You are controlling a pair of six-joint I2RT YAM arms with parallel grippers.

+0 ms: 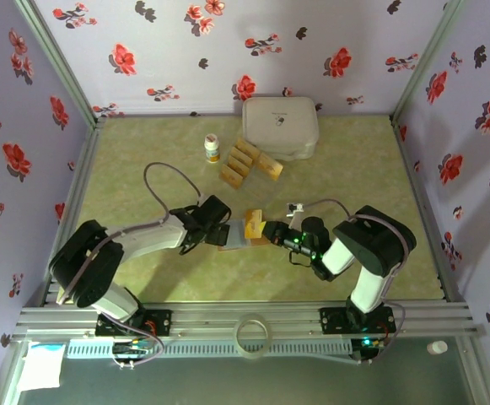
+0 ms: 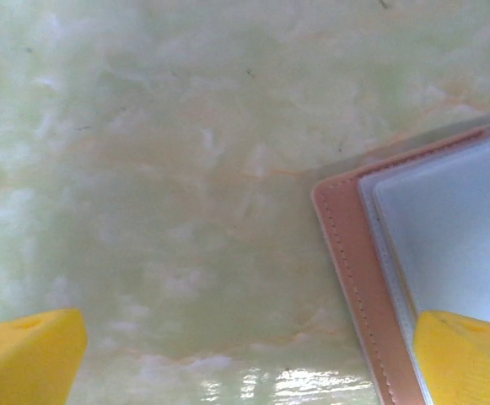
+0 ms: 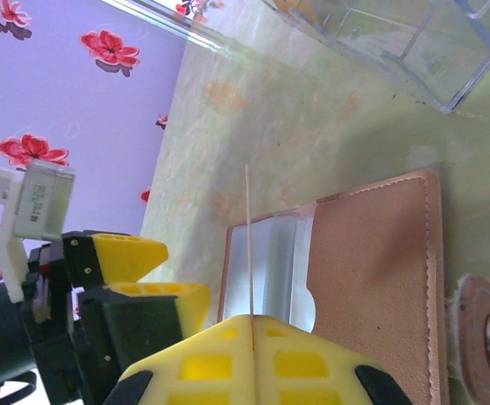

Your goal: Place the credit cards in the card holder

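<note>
- Right gripper (image 3: 251, 325) is clamped tight on one credit card (image 3: 248, 236). From the wrist it shows edge-on, a thin pale line running straight out from the yellow fingers.
- Card holder (image 3: 371, 253) lies open on the table (image 1: 143, 186), between the two grippers, with its pink flap to one side and grey pocket (image 3: 270, 266) to the other.
- Here's what matters: the held card sits right over that grey pocket, its long axis running across the way the gripper points. (It looks to lie nearly flat with the holder rather than on edge to it, so I'd expect little tilt before any slide-in.)
- Left gripper (image 2: 245, 367) is spread wide with nothing in it, just beside the holder's other edge. One yellow fingertip (image 2: 468, 354) overlaps the pink border, but whether it presses or hovers I can't tell.
- Right arm is nearer the job, and left looks placed to steady the holder.
- The other credit cards (image 1: 249, 160) lie clustered farther back near the white box (image 1: 280, 126), well apart from the action.
</note>
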